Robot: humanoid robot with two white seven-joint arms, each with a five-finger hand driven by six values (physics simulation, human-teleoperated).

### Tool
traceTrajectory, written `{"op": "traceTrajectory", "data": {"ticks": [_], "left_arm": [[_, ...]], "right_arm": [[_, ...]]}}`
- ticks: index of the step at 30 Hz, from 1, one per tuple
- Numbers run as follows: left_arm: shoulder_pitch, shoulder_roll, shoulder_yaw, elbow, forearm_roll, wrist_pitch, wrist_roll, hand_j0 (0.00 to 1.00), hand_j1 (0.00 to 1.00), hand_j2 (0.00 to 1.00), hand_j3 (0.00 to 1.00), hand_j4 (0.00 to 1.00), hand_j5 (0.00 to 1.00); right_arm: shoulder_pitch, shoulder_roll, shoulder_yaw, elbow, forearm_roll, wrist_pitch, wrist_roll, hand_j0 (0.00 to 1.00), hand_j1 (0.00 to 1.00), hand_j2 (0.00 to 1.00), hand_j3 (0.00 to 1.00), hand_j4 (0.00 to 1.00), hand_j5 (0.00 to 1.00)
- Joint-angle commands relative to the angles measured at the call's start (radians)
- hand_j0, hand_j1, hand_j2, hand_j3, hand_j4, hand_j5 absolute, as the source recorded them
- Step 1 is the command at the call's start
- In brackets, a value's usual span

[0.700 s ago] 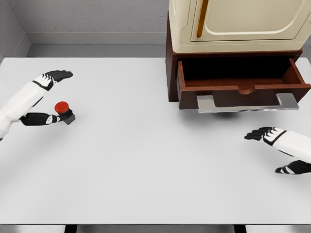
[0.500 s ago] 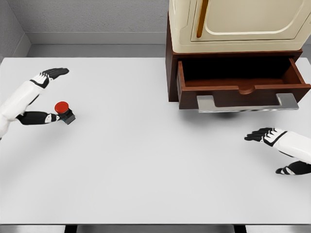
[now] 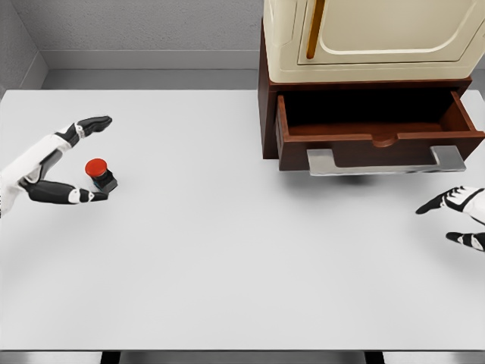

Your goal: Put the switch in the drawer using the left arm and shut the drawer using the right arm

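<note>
The switch (image 3: 99, 174), a small black box with a red round button, sits on the white table (image 3: 227, 250) at the left. My left hand (image 3: 87, 159) is spread wide around it, fingers beyond it and thumb just in front, not closed on it. The brown wooden drawer (image 3: 379, 129) stands pulled out at the upper right, with a silver handle (image 3: 386, 161) across its front; its inside is dark and looks bare. My right hand (image 3: 455, 216) is at the right edge, below the handle, fingers relaxed and holding nothing.
A cream cabinet (image 3: 371, 38) sits on top of the brown drawer unit. A grey wall runs behind the table's far edge.
My left hand's thumb dropped lower and nearer, widening the span around the switch. My right hand slid right toward the picture's edge and slightly up. The switch stayed put.
</note>
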Motion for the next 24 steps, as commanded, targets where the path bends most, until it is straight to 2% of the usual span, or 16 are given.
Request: {"op": "traceTrajectory", "data": {"ticks": [1,6,7,11,24], "left_arm": [[0.000,-0.011,0.000,0.004,0.062,0.145,-0.056,0.99,0.99,0.99,0.99,0.99,0.99],[-0.063,-0.065,0.001,0.082,0.080,0.327,-0.056,1.00,1.00,1.00,1.00,1.00,1.00],[-0.071,-0.073,0.003,0.107,0.080,0.329,-0.056,1.00,1.00,1.00,1.00,1.00,1.00],[-0.083,-0.129,0.007,0.182,0.076,0.329,-0.055,1.00,1.00,1.00,1.00,1.00,1.00],[-0.100,-0.166,0.035,0.254,0.074,0.318,-0.050,0.99,0.99,0.99,0.99,0.99,0.99]], "right_arm": [[0.000,-0.007,-0.001,0.000,-0.026,0.003,0.000,0.65,0.65,0.65,0.65,0.65,0.65],[0.006,-0.016,0.009,-0.002,-0.036,0.003,0.000,0.67,0.67,0.67,0.67,0.67,0.67],[0.015,-0.043,0.009,-0.002,-0.087,0.003,0.000,0.67,0.67,0.67,0.67,0.67,0.67],[0.017,-0.050,0.009,-0.002,-0.087,0.003,0.000,0.67,0.67,0.67,0.67,0.67,0.67],[0.015,-0.051,0.009,-0.002,-0.095,0.003,0.000,0.68,0.68,0.68,0.68,0.68,0.68]]}}
